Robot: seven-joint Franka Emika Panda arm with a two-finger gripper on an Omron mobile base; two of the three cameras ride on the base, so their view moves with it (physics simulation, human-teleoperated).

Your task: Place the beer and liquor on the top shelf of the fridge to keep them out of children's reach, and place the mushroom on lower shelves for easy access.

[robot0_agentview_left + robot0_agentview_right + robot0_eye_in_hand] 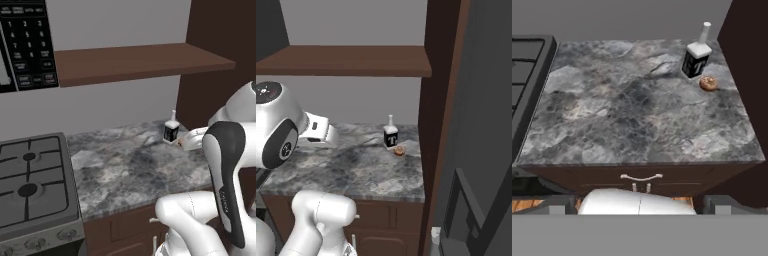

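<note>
**Liquor upright at far right of counter, jaws wide and empty**

Liquor bottle stands upright on the grey marbled counter, at its back right corner beside the dark cabinet wall. Mushroom lies just beside it, toward the front, slightly apart. Gripper hangs back over the counter's front edge, jaws fully spread, nothing held. Bottle lies ahead and right of the jaws, long axis vertical. Likely a reach forward-right, closing across the squarish body. Stove is well left.
</note>
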